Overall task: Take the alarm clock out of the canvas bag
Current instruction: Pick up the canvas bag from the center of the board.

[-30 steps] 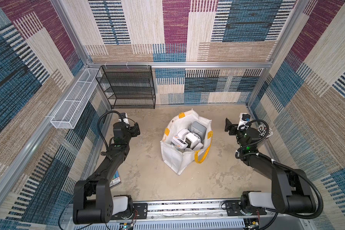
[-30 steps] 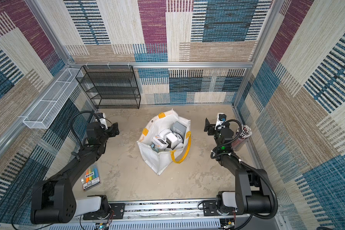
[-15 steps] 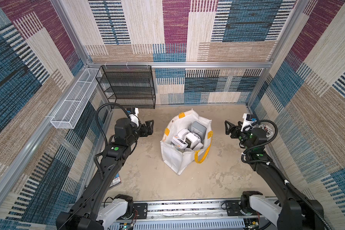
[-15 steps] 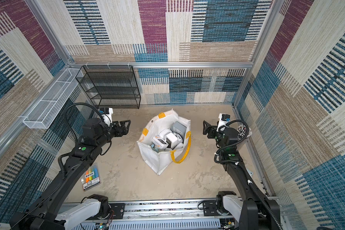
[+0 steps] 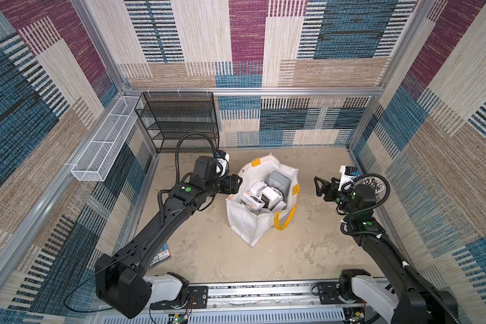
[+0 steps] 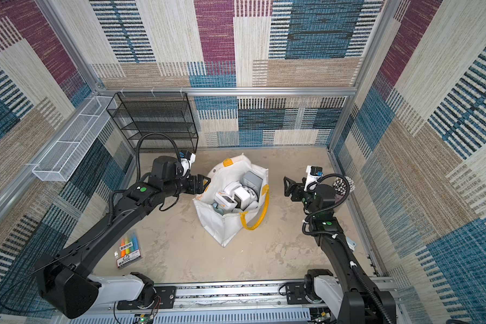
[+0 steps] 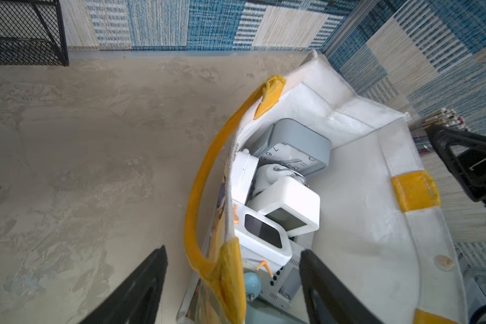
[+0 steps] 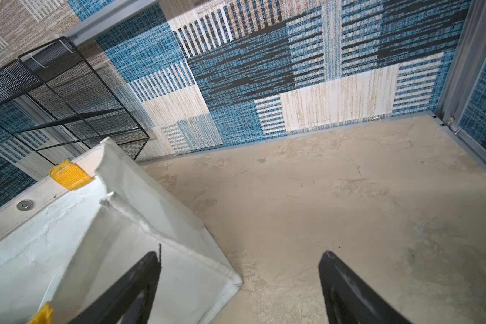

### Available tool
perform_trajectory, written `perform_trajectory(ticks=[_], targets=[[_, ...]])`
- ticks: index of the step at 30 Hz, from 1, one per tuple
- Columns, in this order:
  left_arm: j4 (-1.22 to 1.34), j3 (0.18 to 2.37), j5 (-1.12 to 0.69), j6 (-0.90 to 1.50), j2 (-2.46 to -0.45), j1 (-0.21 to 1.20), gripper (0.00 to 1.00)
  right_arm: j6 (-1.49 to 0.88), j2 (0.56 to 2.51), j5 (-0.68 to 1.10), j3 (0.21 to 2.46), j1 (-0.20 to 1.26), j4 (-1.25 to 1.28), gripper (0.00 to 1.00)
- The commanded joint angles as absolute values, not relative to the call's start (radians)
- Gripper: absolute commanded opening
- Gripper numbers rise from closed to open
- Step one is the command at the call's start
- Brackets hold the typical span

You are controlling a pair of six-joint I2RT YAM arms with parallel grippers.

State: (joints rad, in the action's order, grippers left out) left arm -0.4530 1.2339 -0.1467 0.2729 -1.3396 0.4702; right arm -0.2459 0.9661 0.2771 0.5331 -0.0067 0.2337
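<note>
Standing upright in the middle of the floor (image 5: 306, 252), the one canvas bag (image 5: 250, 224) gapes open with the alarm clocks (image 7: 289, 207) piled inside. At least five can be counted in the left wrist view: a grey square one (image 7: 298, 140) with a numbered dial, at least three white ones, and a pale blue one (image 7: 251, 283) lowest in the pile. Two yellow strap handles show: one (image 5: 288, 217) hangs down the wall toward the right arm in both top views, and one (image 7: 202, 182) droops outside the wall by the left gripper (image 5: 237, 183). That gripper is at the rim, its two jaws spread with the bag's wall and strap between them, pinching nothing. The right gripper (image 5: 318, 186) hovers near the bag's opposite side without touching it, jaws wide and empty. One black mesh shelf (image 5: 180, 123), one white wire basket (image 5: 104, 148) and one marker pack (image 6: 129, 249) sit apart from the bag.
</note>
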Motion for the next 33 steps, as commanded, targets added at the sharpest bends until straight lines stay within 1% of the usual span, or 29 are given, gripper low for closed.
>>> perform_trajectory(ticks=[1, 4, 9, 12, 17, 19, 20, 22, 23, 27, 33], targets=[[-0.525, 1.265, -0.085, 0.206, -1.366, 0.500, 0.76, -0.248, 0.952, 0.251, 0.527, -0.005, 0.238, 0.93], [-0.544, 1.270, -0.030, 0.196, -1.382, 0.517, 0.74, -0.238, 0.944, 0.241, 0.529, -0.006, 0.229, 0.94], [-0.568, 1.280, -0.009, 0.183, -1.420, 0.528, 0.69, -0.236, 0.939, 0.254, 0.535, -0.006, 0.219, 0.94], [-0.572, 1.290, -0.019, 0.178, -1.447, 0.529, 0.63, -0.234, 0.938, 0.273, 0.534, -0.006, 0.219, 0.95], [-0.580, 1.313, -0.031, 0.169, -1.480, 0.532, 0.38, -0.231, 0.933, 0.299, 0.534, -0.006, 0.221, 0.95], [-0.581, 1.319, -0.031, 0.170, -1.485, 0.532, 0.25, -0.230, 0.929, 0.304, 0.534, -0.006, 0.219, 0.95], [-0.579, 1.321, -0.028, 0.171, -1.486, 0.531, 0.19, -0.230, 0.929, 0.308, 0.534, -0.006, 0.219, 0.95], [-0.569, 1.321, -0.024, 0.167, -1.486, 0.533, 0.03, -0.230, 0.926, 0.320, 0.535, -0.006, 0.222, 0.96], [-0.564, 1.321, -0.019, 0.167, -1.486, 0.533, 0.00, -0.230, 0.926, 0.327, 0.535, -0.006, 0.222, 0.96], [-0.532, 1.329, 0.004, 0.167, -1.489, 0.532, 0.00, -0.233, 0.929, 0.350, 0.540, -0.006, 0.219, 0.96], [-0.534, 1.408, 0.087, 0.138, -1.529, 0.531, 0.00, -0.248, 0.926, 0.386, 0.550, -0.006, 0.210, 0.95]])
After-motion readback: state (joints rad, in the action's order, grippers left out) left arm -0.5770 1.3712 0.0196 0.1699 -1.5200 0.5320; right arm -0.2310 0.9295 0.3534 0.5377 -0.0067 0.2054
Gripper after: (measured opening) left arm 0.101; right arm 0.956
